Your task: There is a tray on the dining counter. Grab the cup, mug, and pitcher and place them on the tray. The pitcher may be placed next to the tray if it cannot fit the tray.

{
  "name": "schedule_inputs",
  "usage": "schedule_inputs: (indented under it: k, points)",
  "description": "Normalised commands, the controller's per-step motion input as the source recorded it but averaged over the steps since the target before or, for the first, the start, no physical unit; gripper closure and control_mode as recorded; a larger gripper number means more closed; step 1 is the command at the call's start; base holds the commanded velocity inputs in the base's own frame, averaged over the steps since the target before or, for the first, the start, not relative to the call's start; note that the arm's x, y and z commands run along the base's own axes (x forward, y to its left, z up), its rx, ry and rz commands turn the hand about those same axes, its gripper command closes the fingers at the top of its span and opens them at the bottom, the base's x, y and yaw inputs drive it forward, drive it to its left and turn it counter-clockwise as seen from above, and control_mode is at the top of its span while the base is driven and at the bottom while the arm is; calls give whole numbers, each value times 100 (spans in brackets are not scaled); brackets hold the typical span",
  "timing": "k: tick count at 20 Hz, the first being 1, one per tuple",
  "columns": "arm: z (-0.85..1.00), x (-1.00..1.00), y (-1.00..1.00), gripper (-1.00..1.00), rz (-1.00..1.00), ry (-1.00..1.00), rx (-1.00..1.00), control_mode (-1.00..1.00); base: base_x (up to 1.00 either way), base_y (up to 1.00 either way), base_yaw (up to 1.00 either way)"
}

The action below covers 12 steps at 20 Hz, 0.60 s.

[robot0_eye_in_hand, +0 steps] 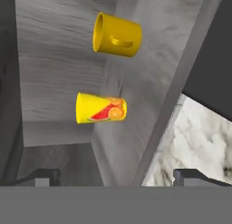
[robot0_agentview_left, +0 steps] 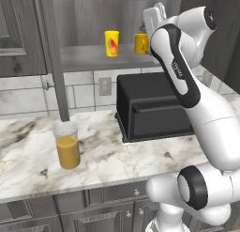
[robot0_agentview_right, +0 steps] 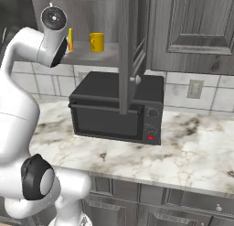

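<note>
Reach toward the open cabinet shelf (robot0_agentview_left: 89,57); nothing collected yet. Tall slim bright-yellow cup (robot0_eye_in_hand: 100,108) with red-orange fruit mark and squat golden-yellow mug (robot0_eye_in_hand: 117,35) stand near each other on that shelf. Clear glass pitcher (robot0_agentview_left: 67,146) of orange liquid waits on the veined marble worktop (robot0_agentview_left: 117,156) beside the black microwave (robot0_agentview_left: 152,106). Gripper (robot0_eye_in_hand: 120,177) empty, jaws wide apart, short of the cup. Next, likely: advance, straddle the cup, close.
</note>
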Motion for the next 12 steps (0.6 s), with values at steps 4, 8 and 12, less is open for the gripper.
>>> schedule_inputs:
  k: [4,8,12]
  points:
    - [-10,53,1,-100,0,0,0,-100,0,0,0]
    - [-10,43,3,-100,0,0,0,-100,0,0,0]
    - [-8,40,11,-100,0,0,0,-100,0,0,0]
